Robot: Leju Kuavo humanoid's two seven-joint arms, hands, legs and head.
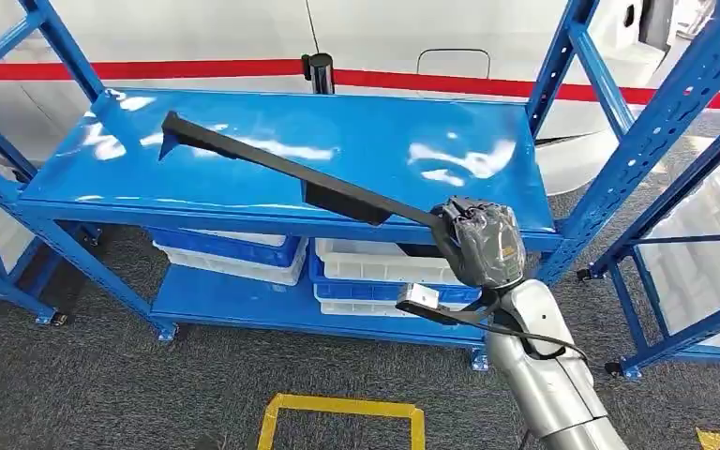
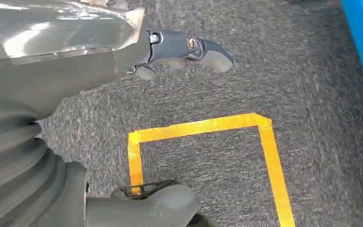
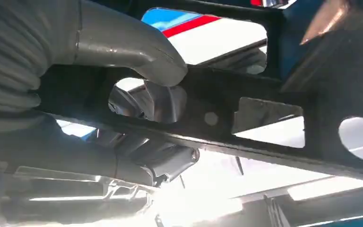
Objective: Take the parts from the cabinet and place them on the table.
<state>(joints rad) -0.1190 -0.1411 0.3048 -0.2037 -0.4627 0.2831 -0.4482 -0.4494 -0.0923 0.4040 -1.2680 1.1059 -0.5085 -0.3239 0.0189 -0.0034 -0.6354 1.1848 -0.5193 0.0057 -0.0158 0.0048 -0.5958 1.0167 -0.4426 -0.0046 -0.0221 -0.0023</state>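
A long black part is held at one end by the right hand, whose fingers are closed around it near the front right corner of the blue rack. From the hand the part is stretched diagonally across the top shelf towards the back left, where its flared tip is seen near the rear left post. Whether the far end is touching the shelf or raised just above it cannot be told. In the right wrist view the thumb is wrapped over the part's flat bar, which is pierced by cut-outs, and the darker fingers are curled under it.

The top shelf is bounded by a raised front edge and by slanted blue posts at each end. On the lower shelf, blue and white bins are stacked side by side. A second blue rack stands just to the right, with a narrow gap left between the two.

The left hand is seen above grey carpet, with nothing in it and the fingers loosely apart. A square of yellow tape is laid on the carpet beneath it.
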